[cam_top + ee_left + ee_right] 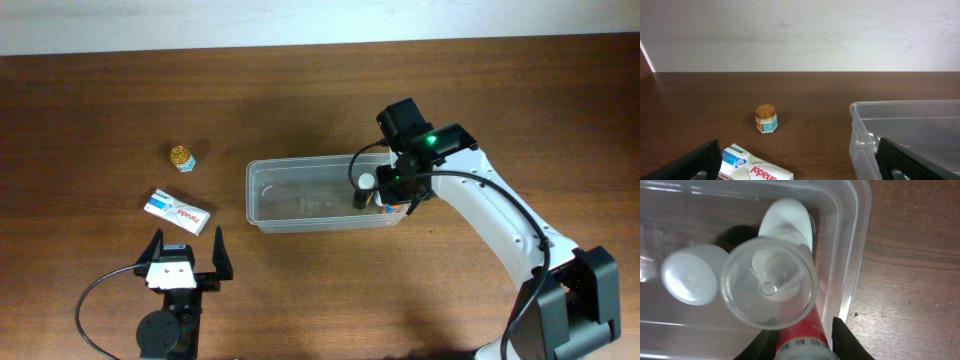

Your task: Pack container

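From where I stand, the right gripper is letting go of a red-labelled bottle, its two dark fingers flanking the body on either side. The bottle wears a clear cup-shaped cap that points away from the gripper. The bottle sits inside the container, at the end nearest that arm.

Just beside the bottle, on the side away from the container's end wall, I can see a white round lid. A white rounded shape shows beyond the clear cap, though I cannot tell what it belongs to. The container is a clear, shallow bin lying on the brown table, and the stretch of it away from the right gripper looks bare.

The left gripper is spread wide and grasps nothing. It sits high over the table, apart from the container, which lies ahead of it and off to its right. Directly ahead, close to its left finger, lies a white Panadol box. Farther ahead stands a small jar with a gold lid, upright and apart from the box.
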Robot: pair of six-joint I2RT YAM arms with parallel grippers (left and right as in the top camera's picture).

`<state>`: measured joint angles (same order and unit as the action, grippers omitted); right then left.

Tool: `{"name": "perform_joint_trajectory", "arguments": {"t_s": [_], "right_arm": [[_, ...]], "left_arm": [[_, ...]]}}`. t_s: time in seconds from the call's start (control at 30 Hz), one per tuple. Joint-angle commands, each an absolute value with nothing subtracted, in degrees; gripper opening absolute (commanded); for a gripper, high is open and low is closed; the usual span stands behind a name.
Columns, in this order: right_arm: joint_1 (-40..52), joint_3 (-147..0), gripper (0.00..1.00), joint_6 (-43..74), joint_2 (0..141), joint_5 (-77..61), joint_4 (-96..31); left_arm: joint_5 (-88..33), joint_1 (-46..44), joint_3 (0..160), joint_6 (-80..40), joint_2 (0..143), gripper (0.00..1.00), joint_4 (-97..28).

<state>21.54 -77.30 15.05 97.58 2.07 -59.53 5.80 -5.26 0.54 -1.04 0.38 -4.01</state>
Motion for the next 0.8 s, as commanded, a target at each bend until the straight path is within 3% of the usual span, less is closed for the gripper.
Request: {"name": "perform_joint_trajectory", "arguments": {"t_s": [0.0, 0.03, 0.17, 0.5, 0.77], "right_arm": [[22.2, -76.1, 0.28, 15.8, 97.8, 1.7, -58.9], [22.2, -76.1, 0.39, 15.7, 97.8, 1.7, -58.9], [22.2, -76.1, 0.52, 15.7, 97.8, 1.7, -58.7], [22.2, -79.2, 0.55, 15.3, 97.7, 0.2, -61.3], [22.2, -95.2, 0.61, 15.2, 95.4, 0.3, -74.7]], "left_arm": [[5.8, -5.0, 0.5, 0.1, 0.4, 0.99, -4.4], [5.8, -5.0, 0.5, 0.1, 0.4, 0.99, -4.4], [5.8, -5.0, 0.5, 0.1, 0.4, 0.99, -4.4], [5.8, -5.0, 0.5, 0.1, 0.4, 0.99, -4.4], [5.8, -5.0, 0.5, 0.1, 0.4, 0.99, -4.4]]}}
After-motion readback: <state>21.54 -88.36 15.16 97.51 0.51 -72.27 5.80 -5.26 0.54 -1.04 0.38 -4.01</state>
